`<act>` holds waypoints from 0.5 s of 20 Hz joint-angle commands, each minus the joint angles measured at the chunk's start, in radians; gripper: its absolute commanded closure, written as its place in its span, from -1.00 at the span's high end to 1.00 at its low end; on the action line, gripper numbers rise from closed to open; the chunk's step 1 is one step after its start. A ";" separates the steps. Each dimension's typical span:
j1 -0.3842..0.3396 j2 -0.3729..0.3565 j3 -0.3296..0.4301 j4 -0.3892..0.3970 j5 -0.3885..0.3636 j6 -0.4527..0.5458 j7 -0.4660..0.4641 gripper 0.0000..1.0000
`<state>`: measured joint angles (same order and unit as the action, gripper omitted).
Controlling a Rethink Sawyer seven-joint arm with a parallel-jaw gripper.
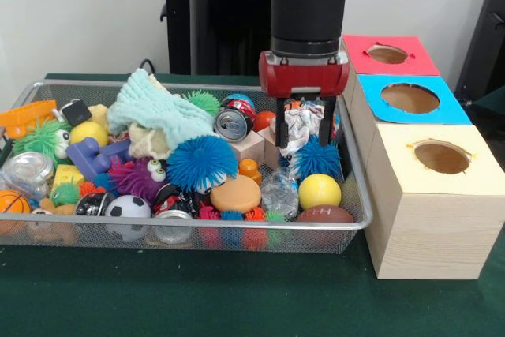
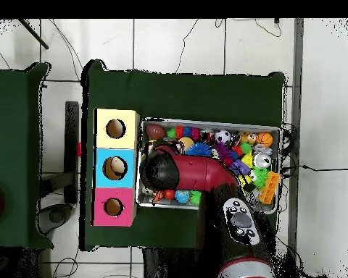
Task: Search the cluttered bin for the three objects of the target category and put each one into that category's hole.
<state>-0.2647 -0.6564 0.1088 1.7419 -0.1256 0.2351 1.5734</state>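
My gripper (image 1: 303, 133) hangs in the right end of the wire bin (image 1: 197, 236). Its two black fingers (image 1: 282, 128) press against both sides of a crumpled white and silver wrapper (image 1: 300, 122), just above a blue spiky ball (image 1: 317, 157). A dented drink can (image 1: 231, 124) lies to the wrapper's left, and a crushed clear bottle (image 1: 279, 192) is nearer the front. Three wooden boxes stand right of the bin, with a red-topped hole (image 1: 387, 54), a blue-topped hole (image 1: 409, 98) and a yellow-topped hole (image 1: 442, 157). From overhead, the arm (image 2: 199, 174) hides the gripper.
The bin is packed with toys: a teal cloth (image 1: 158, 108), a large blue spiky ball (image 1: 202, 162), a yellow ball (image 1: 319, 191), a small football (image 1: 324, 215), a soccer ball (image 1: 128, 208) and wooden blocks (image 1: 251, 146). Green cloth covers the table (image 1: 237, 297).
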 commanded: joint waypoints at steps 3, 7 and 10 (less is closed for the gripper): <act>-0.016 0.005 0.003 0.060 0.020 0.084 0.145 1.00; -0.036 0.059 0.010 0.055 0.001 0.031 0.135 1.00; -0.048 0.074 0.015 0.062 -0.007 0.006 0.134 1.00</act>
<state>-0.2728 -0.6476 0.1006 1.7545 -0.1254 0.2357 1.5734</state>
